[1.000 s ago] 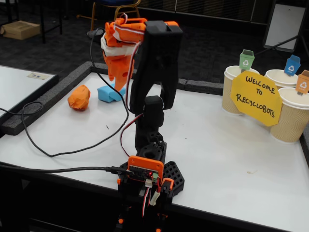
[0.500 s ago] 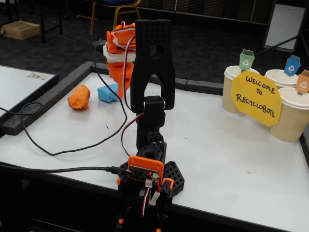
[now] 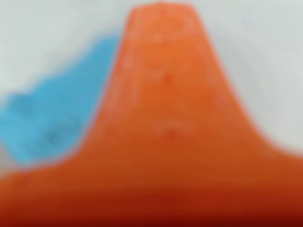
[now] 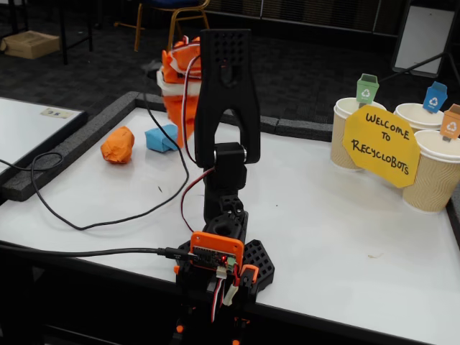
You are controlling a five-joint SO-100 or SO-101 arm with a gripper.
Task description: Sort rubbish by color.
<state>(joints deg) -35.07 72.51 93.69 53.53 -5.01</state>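
Two wads of rubbish lie at the far left of the white table in the fixed view: an orange wad [image 4: 117, 145] and, to its right, a light blue wad [image 4: 159, 138]. My orange gripper [image 4: 180, 129] points down just right of the blue wad, with its tip partly hidden behind the black upper arm [image 4: 224, 86]. The wrist view is badly blurred. One orange finger [image 3: 163, 94] fills most of it, and the blue wad [image 3: 57, 118] lies to its left on the white surface. Whether the jaws are open or shut does not show.
Three paper cups stand at the right: one with a green tag [image 4: 367, 87], one with a blue tag [image 4: 417, 115], one with an orange tag [image 4: 435, 176]. A yellow sign [image 4: 381, 146] leans on them. Black cables [image 4: 86, 224] cross the front left. A dark raised border [image 4: 65, 147] edges the table.
The black upper arm has swung upright and the gripper has moved back and down beside the blue wad. Both wads stay where they were.
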